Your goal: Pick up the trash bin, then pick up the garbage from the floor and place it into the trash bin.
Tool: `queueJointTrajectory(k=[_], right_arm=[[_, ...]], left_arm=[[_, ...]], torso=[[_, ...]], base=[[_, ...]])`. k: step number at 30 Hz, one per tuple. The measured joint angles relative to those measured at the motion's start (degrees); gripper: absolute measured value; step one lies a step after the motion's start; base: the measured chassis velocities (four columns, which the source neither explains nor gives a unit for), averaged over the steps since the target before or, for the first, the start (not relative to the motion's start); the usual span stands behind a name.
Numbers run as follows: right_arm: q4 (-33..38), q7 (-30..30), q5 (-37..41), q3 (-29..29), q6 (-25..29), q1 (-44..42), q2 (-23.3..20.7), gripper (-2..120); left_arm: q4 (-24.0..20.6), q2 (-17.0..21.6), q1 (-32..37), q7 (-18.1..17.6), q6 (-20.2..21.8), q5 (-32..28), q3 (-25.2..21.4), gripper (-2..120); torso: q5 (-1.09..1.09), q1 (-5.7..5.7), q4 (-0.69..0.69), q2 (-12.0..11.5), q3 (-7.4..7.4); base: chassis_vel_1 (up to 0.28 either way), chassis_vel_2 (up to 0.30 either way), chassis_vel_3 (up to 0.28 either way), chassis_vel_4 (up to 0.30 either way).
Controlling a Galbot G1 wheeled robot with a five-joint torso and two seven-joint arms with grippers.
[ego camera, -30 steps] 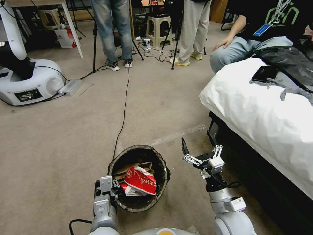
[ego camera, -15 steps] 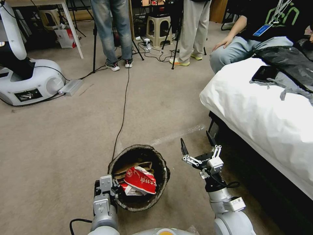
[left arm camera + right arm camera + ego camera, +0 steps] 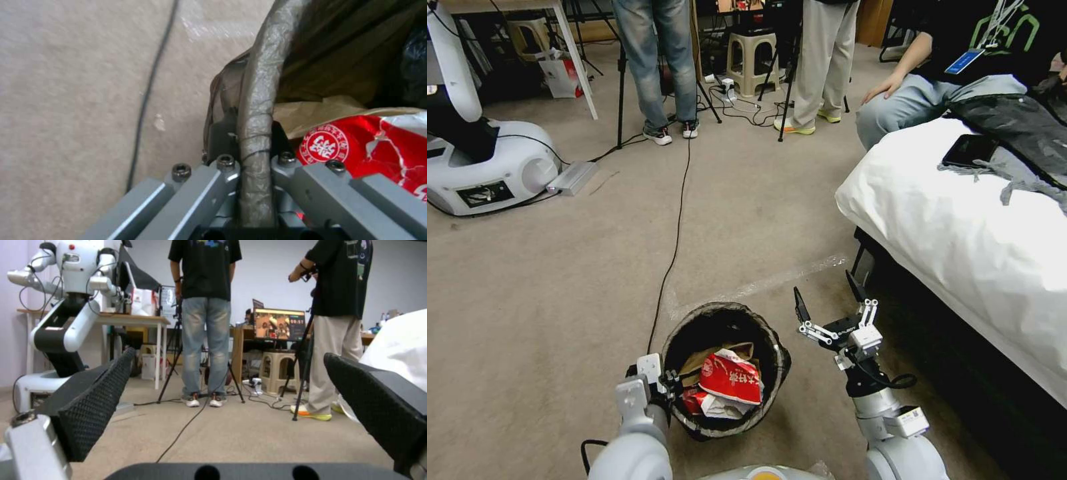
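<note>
The trash bin (image 3: 774, 347), round with a dark bag liner, hangs low in the head view, held at its near-left rim by my left gripper (image 3: 662, 385). The left wrist view shows that gripper (image 3: 251, 146) shut on the liner-wrapped rim of the trash bin (image 3: 260, 100). Inside lie garbage pieces: a red-and-white wrapper (image 3: 730, 379), a tan paper bag (image 3: 707, 358) and white tissue (image 3: 717, 405); the wrapper (image 3: 378, 146) also appears in the left wrist view. My right gripper (image 3: 827, 297) stands open to the bin's right, its fingers (image 3: 95, 400) wide apart and holding nothing.
A white-covered bed (image 3: 960, 233) runs along the right, with a dark gap under it. A black cable (image 3: 677, 233) crosses the carpet toward the bin. Another robot's white base (image 3: 487, 167) sits at far left. People, tripods and a stool (image 3: 752, 60) stand behind.
The bin with its garbage has shifted right and nearer to me in my left gripper's hold. My left arm has turned with it. The right gripper moved slightly.
</note>
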Motion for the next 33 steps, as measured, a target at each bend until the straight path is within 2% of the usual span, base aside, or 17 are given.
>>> queueJointTrajectory(k=[3,12,15,18,20,22,24,26,27,28,30,33], right_arm=[[0.1,-0.1,-0.7,0.1,0.2,-0.1,0.1,100],[-0.3,-1.1,-1.4,0.1,0.8,-0.5,0.4,100],[-0.4,-1.3,-1.5,0.1,0.8,-0.5,0.4,100],[-0.8,-1.9,-1.8,0.0,1.1,-0.6,0.4,100],[-0.9,-1.9,-1.9,0.0,1.2,-0.6,0.4,100],[-1.1,-2.3,-1.9,0.0,1.5,-0.7,0.3,100],[-1.1,-2.5,-1.9,0.0,1.6,-0.7,0.3,100],[-1.1,-3.6,-1.8,-0.2,2.3,-0.7,0.4,100],[-1.1,-3.6,-1.8,-0.2,2.3,-0.7,0.4,100],[-1.2,-3.7,-1.8,-0.4,2.5,-0.7,0.4,100],[-1.2,-3.7,-1.8,-0.4,2.6,-0.7,0.4,100],[-1.3,-2.8,-1.9,-0.6,2.8,-0.6,0.6,100]], left_arm=[[1.4,0.7,-1.6,0.1,2.0,-2.6,-0.4,0],[3.8,0.6,-3.3,1.2,1.9,-2.7,-0.5,0],[4.1,0.6,-3.5,1.6,1.5,-2.6,-0.6,4],[4.3,0.3,-3.9,3.2,0.2,-2.1,-0.6,22],[4.3,0.3,-3.9,3.5,-0.1,-1.9,-0.6,25],[4.3,0.1,-4.2,4.3,-1.1,-1.3,-0.8,37],[4.3,0.1,-4.3,4.4,-1.3,-1.2,-0.9,37],[3.9,-0.1,-4.7,4.8,-2.4,-0.9,-1.1,50],[3.9,-0.1,-4.7,4.8,-2.4,-0.9,-1.1,50],[3.5,-0.2,-4.8,5.1,-2.9,-0.7,-1.1,57],[3.3,-0.2,-4.9,5.3,-3.2,-0.3,-1.0,59],[2.6,-0.4,-4.9,6.6,-5.2,1.8,-0.9,74]], torso=[[0.01,0.00,0.01,0.0,0.00],[0.03,-0.01,0.02,0.0,0.00],[0.01,0.00,0.01,0.0,0.00],[-0.03,0.00,-0.01,0.0,0.00],[-0.03,0.00,-0.01,0.0,0.00],[-0.02,0.00,-0.01,0.0,0.00],[-0.02,0.00,-0.01,0.0,0.00],[-0.01,0.00,0.00,0.0,0.00],[-0.01,0.00,0.00,0.0,0.00],[-0.01,0.00,0.00,0.0,0.00],[0.00,0.00,0.00,0.0,0.00],[0.00,0.00,0.00,0.0,0.00]], base=[[0.000,0.000,0.000,0.000],[0.000,0.000,0.000,0.000],[0.000,0.000,0.000,0.000],[0.000,0.000,0.000,0.000],[0.000,0.000,0.000,0.000],[0.000,0.000,0.000,0.000],[0.000,0.000,0.000,0.000],[0.000,0.000,0.000,0.000],[0.000,0.000,0.000,0.000],[0.000,0.000,0.000,0.000],[0.000,0.000,0.000,0.000],[0.000,0.000,0.000,0.000]])
